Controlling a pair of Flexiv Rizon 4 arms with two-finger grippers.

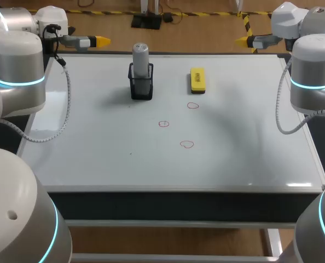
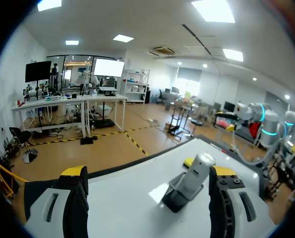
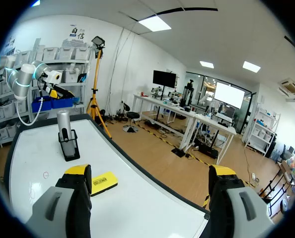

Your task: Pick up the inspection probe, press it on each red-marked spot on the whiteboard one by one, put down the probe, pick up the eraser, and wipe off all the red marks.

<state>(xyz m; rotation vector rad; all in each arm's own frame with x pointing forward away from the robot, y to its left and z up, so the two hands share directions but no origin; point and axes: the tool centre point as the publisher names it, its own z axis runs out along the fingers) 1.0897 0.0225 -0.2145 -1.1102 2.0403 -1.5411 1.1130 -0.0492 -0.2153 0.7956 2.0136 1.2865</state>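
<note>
Inspection probe (image 1: 140, 55) stood in holder (image 1: 141, 90) | head view showed three red marks (image 1: 163, 124) | left gripper (image 2: 147, 173), right gripper (image 3: 150, 171) gaped empty.

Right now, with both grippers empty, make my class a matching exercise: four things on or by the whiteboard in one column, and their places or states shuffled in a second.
Column one
1. inspection probe
2. eraser
3. red marks
4. left gripper

Column two
A. lying flat on the whiteboard
B. open, holding nothing, by the far left corner
C. standing upright in the black holder
D. three small circles drawn nearer than the eraser

Pairs: 1-C, 2-A, 3-D, 4-B
</note>
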